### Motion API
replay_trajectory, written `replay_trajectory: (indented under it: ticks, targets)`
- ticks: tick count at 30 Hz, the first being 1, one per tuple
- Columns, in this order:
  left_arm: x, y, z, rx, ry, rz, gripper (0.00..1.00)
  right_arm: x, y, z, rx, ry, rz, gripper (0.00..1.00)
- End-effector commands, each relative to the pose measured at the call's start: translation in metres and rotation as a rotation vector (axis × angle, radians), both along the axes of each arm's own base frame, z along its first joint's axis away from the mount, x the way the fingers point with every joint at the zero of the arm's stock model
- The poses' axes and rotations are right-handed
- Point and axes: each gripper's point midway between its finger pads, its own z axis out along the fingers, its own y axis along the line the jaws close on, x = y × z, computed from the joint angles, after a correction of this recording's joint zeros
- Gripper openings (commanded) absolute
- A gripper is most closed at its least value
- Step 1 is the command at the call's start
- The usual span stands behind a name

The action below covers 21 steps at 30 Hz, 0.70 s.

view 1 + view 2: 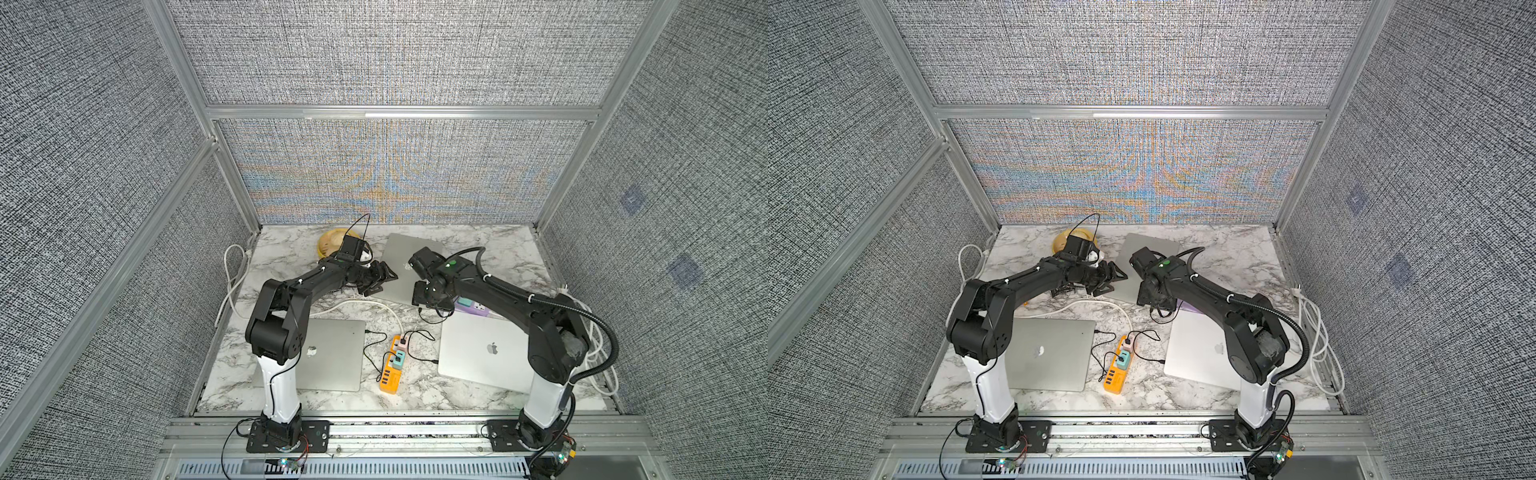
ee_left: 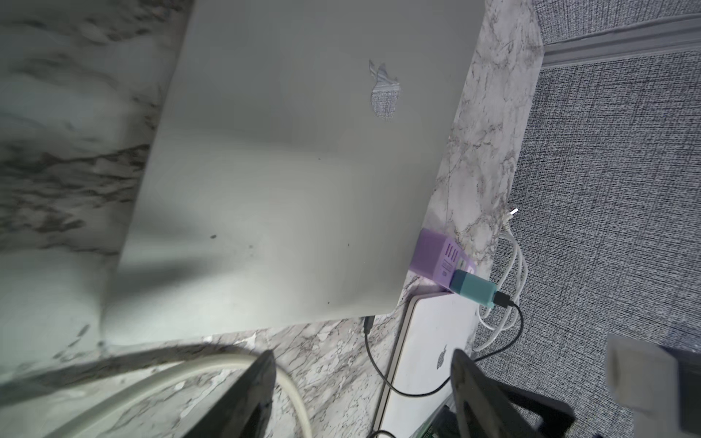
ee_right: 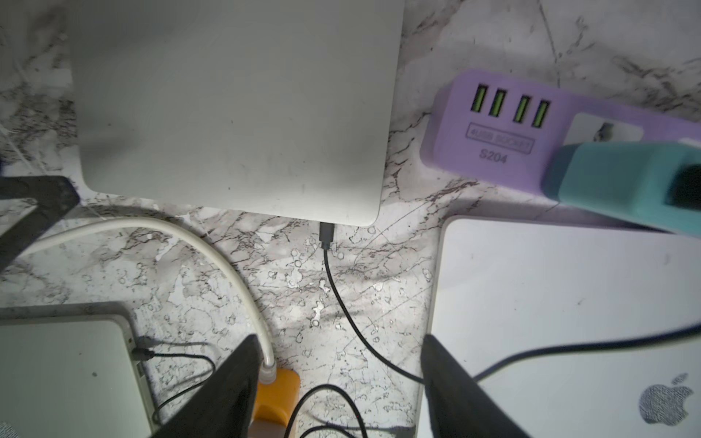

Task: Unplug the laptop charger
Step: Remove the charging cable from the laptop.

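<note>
**Charger plug seated in the laptop edge; both grippers spread and empty.**

The charger plug [image 3: 327, 232] is a short black connector, pushed into the edge of the closed silver laptop [image 3: 235, 106] near its rounded corner. It lies straight ahead of the gap between the fingers [image 3: 227, 390] of the right gripper [image 3: 337, 379], well clear of the tips. Its thin black cable [image 3: 341, 303] curves across the marble table [image 3: 296, 273] and passes under one finger. The right gripper's fingers stand wide apart, with nothing clamped. The left gripper [image 2: 364, 386] is likewise spread wide and holds nothing. The cable's far end enters a teal adapter [image 2: 474, 290] plugged into the purple power strip [image 2: 436, 254].
</note>
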Motion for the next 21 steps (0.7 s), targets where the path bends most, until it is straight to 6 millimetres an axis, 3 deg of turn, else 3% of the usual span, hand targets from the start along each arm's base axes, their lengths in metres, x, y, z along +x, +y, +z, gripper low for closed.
replay_trajectory:
  ticks: [1,11,21]
  targets:
    - [0.012,-0.017,0.006,-0.089,-0.007,-0.015,0.71,0.004,0.003,-0.011,0.023,-0.009,-0.067,0.64]
    - [0.013,-0.032,-0.021,-0.11,0.055,-0.016,0.7,0.007,0.005,-0.034,0.037,-0.019,-0.087,0.49]
    - [0.011,-0.039,-0.034,-0.118,0.09,-0.013,0.69,0.013,0.012,-0.05,0.033,-0.025,-0.092,0.35]
